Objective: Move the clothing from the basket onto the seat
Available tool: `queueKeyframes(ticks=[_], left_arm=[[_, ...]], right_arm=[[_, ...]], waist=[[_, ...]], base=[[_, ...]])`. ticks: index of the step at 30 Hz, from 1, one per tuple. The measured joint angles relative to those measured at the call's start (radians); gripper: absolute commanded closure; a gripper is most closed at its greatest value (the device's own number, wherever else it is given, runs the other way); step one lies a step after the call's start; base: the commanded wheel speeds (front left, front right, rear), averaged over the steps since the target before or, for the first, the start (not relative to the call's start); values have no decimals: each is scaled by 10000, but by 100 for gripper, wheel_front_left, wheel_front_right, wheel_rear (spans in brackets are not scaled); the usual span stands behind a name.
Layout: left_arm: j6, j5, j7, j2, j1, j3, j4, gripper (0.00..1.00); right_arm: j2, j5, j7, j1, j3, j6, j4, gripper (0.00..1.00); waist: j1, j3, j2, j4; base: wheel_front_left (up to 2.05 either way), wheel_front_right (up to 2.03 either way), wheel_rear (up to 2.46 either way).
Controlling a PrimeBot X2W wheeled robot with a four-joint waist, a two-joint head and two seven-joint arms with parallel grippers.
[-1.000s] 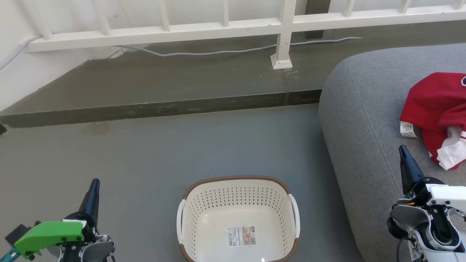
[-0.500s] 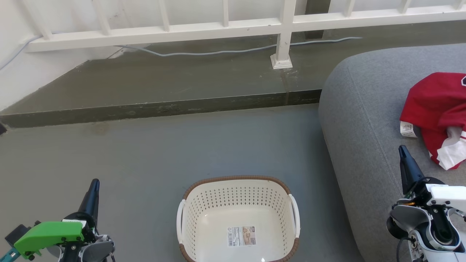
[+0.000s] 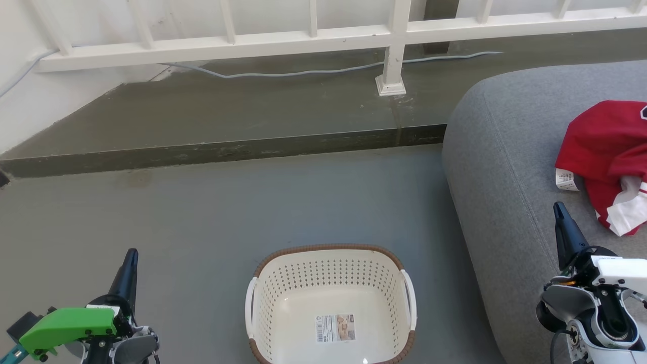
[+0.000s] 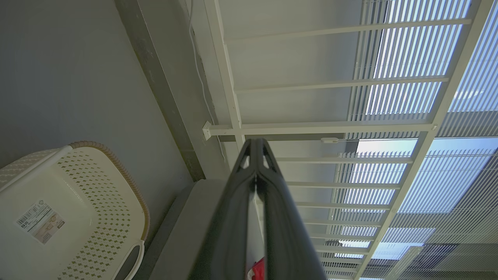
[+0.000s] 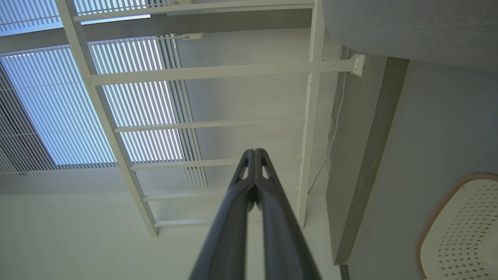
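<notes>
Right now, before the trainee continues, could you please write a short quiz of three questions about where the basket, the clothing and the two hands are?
1. True or false: the basket stands on the seat.
2. Where does the red clothing lie? A inside the basket; B on the seat; C in the left hand.
3. How do the fingers of the left hand and the right hand stand, and what do they hold?
Key: 1 false, it stands on the floor beside the seat; 2 B; 3 both shut, holding nothing.
</notes>
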Motion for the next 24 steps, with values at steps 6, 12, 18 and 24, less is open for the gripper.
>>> queueKeyframes(ticks=[6, 12, 18, 24], left_arm=[[0, 0, 2, -2, -1, 6, 0, 100], [0, 0, 21, -6, -2, 10, -2, 100], [0, 4, 46, -12, -2, 13, -2, 100], [0, 13, 58, -15, -3, 15, -4, 100]], right_arm=[[4, 0, 0, 0, -12, 0, -2, 100], [6, -2, 27, 0, -17, 0, -6, 100], [8, -2, 27, 0, -23, 0, -8, 100], [12, -2, 27, 0, -29, 0, -8, 100]], waist=[[0, 1, 0, -1], [0, 1, 0, 0], [0, 2, 0, 0], [0, 2, 0, 0]], base=[[0, 0, 0], [0, 0, 0], [0, 0, 0], [0, 0, 0]])
